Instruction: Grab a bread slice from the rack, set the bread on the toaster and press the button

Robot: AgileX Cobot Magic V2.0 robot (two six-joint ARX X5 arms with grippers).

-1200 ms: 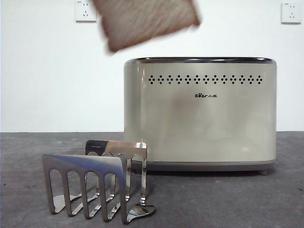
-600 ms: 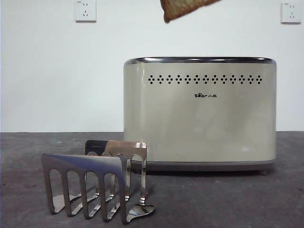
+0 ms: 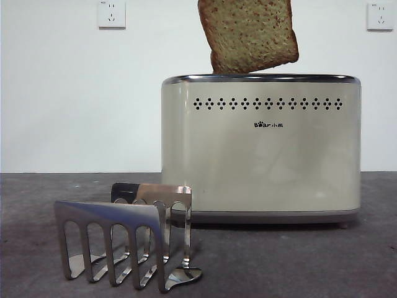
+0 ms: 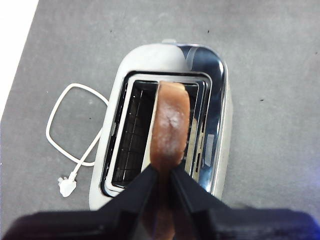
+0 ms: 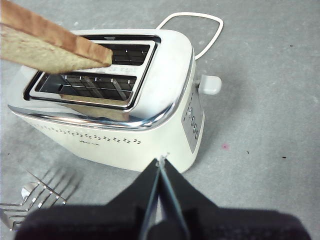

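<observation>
Left gripper [image 4: 161, 176] is clamped on the slice of bread [image 3: 250, 35], jaws pinching the crust on both faces, and holds it edge-down directly above the toaster [image 3: 260, 149]. Right gripper [image 5: 159, 172] hangs beside the toaster's control end with its jaws pressed together on nothing.

Task status, referenced to the toaster:

- Toaster — stands on the table, slots open, nothing in them. Its side lever [image 5: 210, 84] projects from the control end and appears raised.
- Slice of bread — already lifted from the rack; it hangs tilted, lower edge level with or just above the toaster's chrome rim. From the left wrist view it lines up over the slot nearer the chrome panel — whether it has entered the slot cannot be told.
- Rack [image 3: 127, 242] — stands in front of the toaster, low and well apart from the bread, no slices in it.

Judgement: pick-up is complete; insertion is in hand. Remaining steps are lowering and releasing the slice, then pressing the control. The right gripper looks best placed for that press.
</observation>
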